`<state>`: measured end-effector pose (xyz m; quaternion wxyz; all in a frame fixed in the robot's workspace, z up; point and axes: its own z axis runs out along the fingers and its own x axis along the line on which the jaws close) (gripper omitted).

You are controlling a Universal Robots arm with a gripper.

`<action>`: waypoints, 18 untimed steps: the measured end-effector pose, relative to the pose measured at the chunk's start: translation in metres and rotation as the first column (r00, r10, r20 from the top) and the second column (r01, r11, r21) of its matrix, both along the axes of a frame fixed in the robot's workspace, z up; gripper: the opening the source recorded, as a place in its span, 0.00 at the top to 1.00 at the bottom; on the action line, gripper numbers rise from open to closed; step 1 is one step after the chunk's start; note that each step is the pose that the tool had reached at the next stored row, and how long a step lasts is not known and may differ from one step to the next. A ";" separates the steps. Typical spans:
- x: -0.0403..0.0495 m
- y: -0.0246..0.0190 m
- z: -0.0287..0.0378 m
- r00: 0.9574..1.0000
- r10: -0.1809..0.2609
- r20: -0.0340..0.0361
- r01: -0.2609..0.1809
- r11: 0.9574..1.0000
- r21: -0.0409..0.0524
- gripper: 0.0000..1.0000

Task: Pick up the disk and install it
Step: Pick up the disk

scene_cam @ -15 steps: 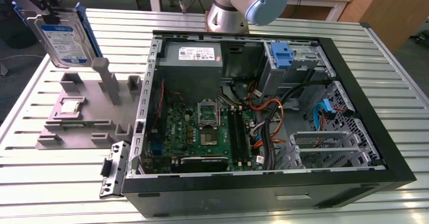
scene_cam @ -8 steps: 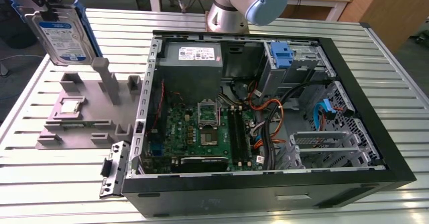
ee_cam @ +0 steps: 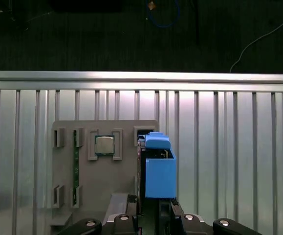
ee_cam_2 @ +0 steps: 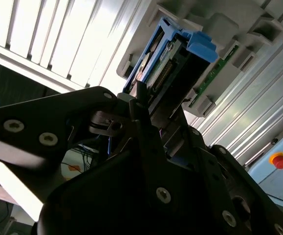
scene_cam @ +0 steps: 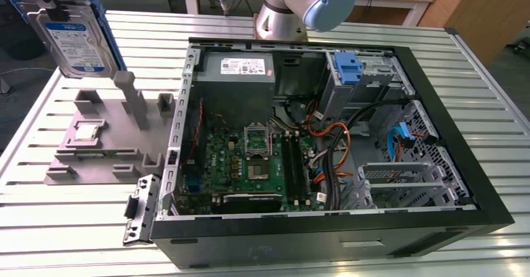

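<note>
Above the tray (scene_cam: 114, 135), the gripper (scene_cam: 56, 10) pinches the disk (scene_cam: 76, 47) upright; a chip (scene_cam: 87, 131) lies in the tray's square pocket, and the open case (scene_cam: 331, 235) holds a motherboard (scene_cam: 248, 165).

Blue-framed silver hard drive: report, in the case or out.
Out: the gripper holds the blue-framed silver hard drive upright above the grey fixture, outside the black case.

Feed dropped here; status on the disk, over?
Gripper shut on the disk. Disk upright, in the air over the grey fixture. Open case at exterior view's right; nothing between.
</note>
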<state>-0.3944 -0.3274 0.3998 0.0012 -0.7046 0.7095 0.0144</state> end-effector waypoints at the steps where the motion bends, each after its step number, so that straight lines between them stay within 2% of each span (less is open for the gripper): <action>1: 0.0000 0.0000 0.0012 1.000 0.000 0.000 0.000 1.000 0.000 0.65; 18: 0.0000 0.0000 0.0233 1.000 0.000 0.000 0.000 1.000 0.000 0.65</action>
